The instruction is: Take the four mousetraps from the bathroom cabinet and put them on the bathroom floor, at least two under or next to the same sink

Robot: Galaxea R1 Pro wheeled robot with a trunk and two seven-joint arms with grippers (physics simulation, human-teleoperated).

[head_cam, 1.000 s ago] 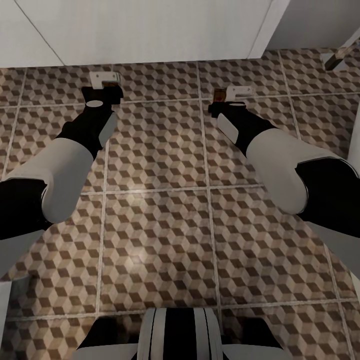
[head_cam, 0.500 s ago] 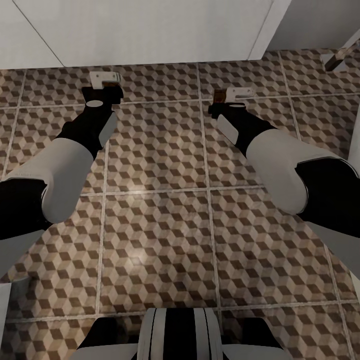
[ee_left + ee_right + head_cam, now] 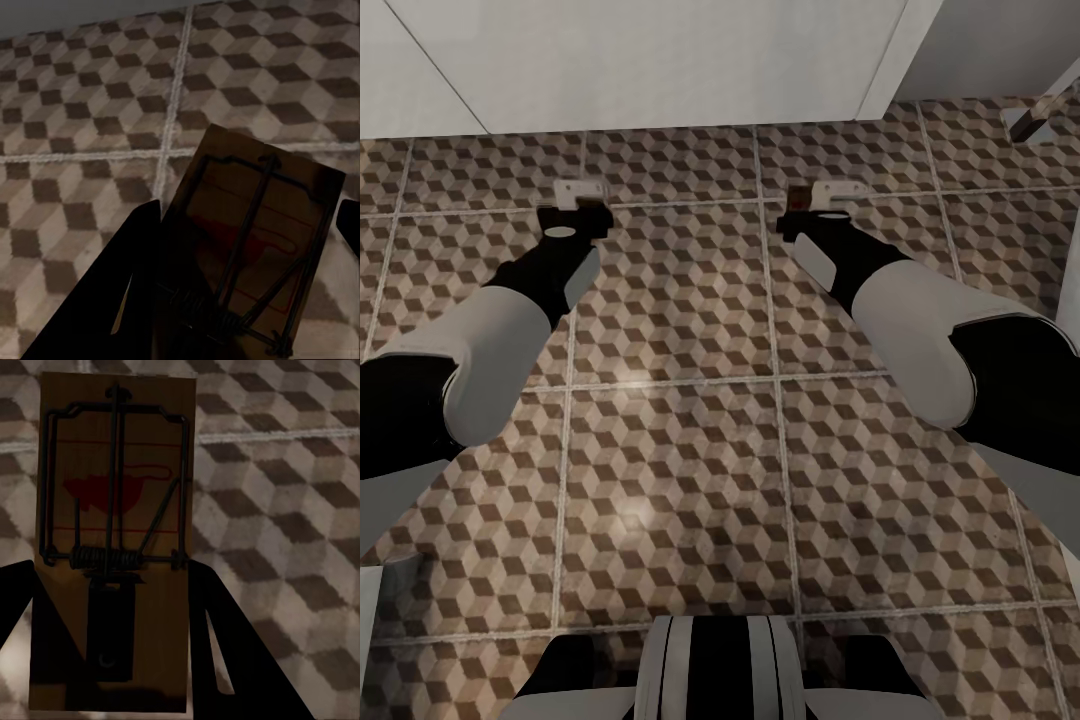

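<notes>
My left gripper (image 3: 576, 200) is shut on a dark brown mousetrap (image 3: 255, 255), whose board sits tilted between the two dark fingers (image 3: 112, 300) just above the bathroom floor (image 3: 90, 97). My right gripper (image 3: 822, 200) is shut on a second mousetrap (image 3: 112, 525). That one shows its wire bar, spring and red mouse print, with a finger (image 3: 240, 660) along each long edge. Both arms reach forward and down over the cube-patterned tiles (image 3: 680, 330), close to a white panel. The cabinet is out of view.
White flat panels (image 3: 660, 60) rise at the far edge of the tiles, right ahead of both grippers. A small grey object (image 3: 1030, 115) lies at the far right. My own base (image 3: 715, 670) shows at the near edge.
The left gripper and its mousetrap have drawn back slightly toward me and away from the white panel. The right arm has barely moved.
</notes>
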